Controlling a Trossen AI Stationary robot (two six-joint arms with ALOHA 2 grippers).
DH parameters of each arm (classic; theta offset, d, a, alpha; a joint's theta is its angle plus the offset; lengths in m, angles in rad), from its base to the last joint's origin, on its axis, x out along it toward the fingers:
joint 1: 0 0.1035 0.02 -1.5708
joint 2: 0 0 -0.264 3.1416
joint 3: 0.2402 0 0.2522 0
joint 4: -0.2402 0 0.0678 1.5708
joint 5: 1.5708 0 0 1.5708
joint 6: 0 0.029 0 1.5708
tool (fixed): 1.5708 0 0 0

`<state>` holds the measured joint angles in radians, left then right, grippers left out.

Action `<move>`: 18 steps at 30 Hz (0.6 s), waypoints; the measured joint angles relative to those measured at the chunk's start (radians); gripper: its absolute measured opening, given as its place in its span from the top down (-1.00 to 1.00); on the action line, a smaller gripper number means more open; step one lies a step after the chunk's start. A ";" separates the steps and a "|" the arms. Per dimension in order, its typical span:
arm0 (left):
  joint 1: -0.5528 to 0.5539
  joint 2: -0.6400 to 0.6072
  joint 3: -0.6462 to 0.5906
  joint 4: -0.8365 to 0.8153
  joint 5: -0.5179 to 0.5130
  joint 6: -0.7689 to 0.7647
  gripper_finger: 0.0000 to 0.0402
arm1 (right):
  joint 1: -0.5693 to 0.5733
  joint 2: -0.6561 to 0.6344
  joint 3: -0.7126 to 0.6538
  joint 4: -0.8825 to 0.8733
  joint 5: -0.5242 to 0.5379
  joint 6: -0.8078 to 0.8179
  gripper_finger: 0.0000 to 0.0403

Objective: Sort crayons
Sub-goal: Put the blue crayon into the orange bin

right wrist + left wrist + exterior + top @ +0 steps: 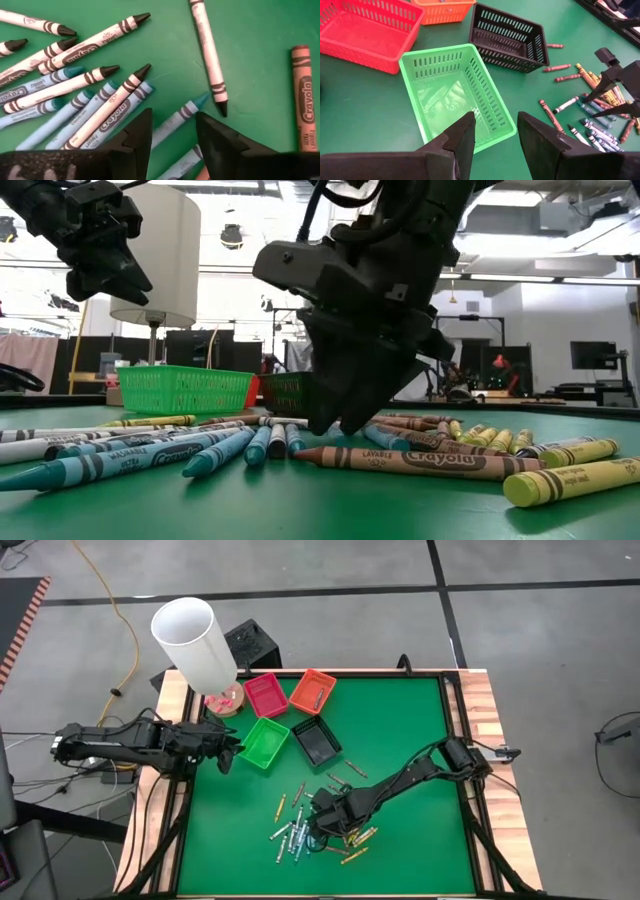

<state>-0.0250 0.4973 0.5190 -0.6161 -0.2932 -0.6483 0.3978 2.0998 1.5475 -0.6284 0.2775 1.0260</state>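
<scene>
Several crayons [295, 832] lie loose on the green table at the near middle: light blue and grey-white ones [75, 85], yellow ones [360, 837] and red-brown ones [561, 67]. My right gripper [320, 825] is open and low over the pile. In the right wrist view [172, 116] its fingers stand on either side of a light blue crayon [186, 109]. My left gripper [228, 755] is open and empty, up in the air at the green tray's [265, 743] left side, over its rim [496, 120]. My right gripper's open fingers [335, 420] point down among the crayons, with their tips at the table. They stand across the light blue crayon [186, 109], which lies flat on the table. I cannot tell whether they touch it.
A red tray [265, 695], an orange tray [313, 691] and a black tray [317, 741] stand beside the green one at the far left. A white-shaded lamp [195, 640] stands at the far left corner. The table's far right part [420, 740] is bare green.
</scene>
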 joint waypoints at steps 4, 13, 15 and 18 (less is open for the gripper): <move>0.000 0.000 0.000 0.000 0.000 0.000 0.32 | 0.000 0.000 0.001 -0.047 0.003 0.041 0.17; 0.000 0.000 0.000 -0.001 -0.004 0.008 0.32 | 0.002 0.000 0.002 -0.085 -0.008 0.063 0.42; 0.000 0.000 0.000 0.000 -0.004 0.008 0.32 | 0.001 0.000 0.002 -0.090 -0.010 0.081 0.50; 0.000 0.000 0.000 0.000 -0.006 0.008 0.32 | 0.001 -0.001 0.002 -0.097 -0.019 0.085 0.64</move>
<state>-0.0250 0.4976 0.5190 -0.6163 -0.2989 -0.6403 0.3992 2.0992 1.5494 -0.7257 0.2583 1.1110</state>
